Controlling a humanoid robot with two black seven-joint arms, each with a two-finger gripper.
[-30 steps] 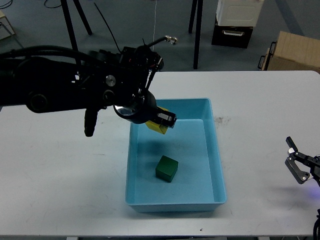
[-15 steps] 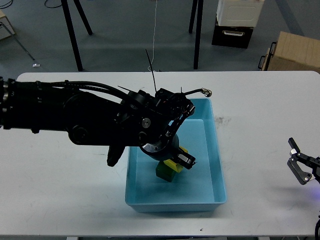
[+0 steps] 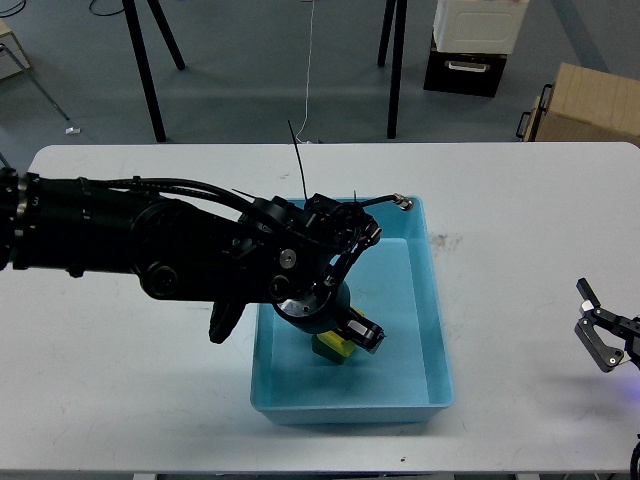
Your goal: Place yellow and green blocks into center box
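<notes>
My left arm reaches into the light blue box at the table's centre. My left gripper is low inside the box and open at the yellow block, which shows just below and to the left of the fingers, close to the box floor. The green block is partly hidden under the arm and the yellow block. My right gripper is at the right edge of the table, open and empty, far from the box.
The white table carries only the box. Beyond the far edge are black stand legs, a black-and-white case and a cardboard box. A thin cable sticks up from my left arm.
My left gripper has gone down a little further into the box with the yellow block, and now partly covers the green block that showed before. The right gripper has not moved.
</notes>
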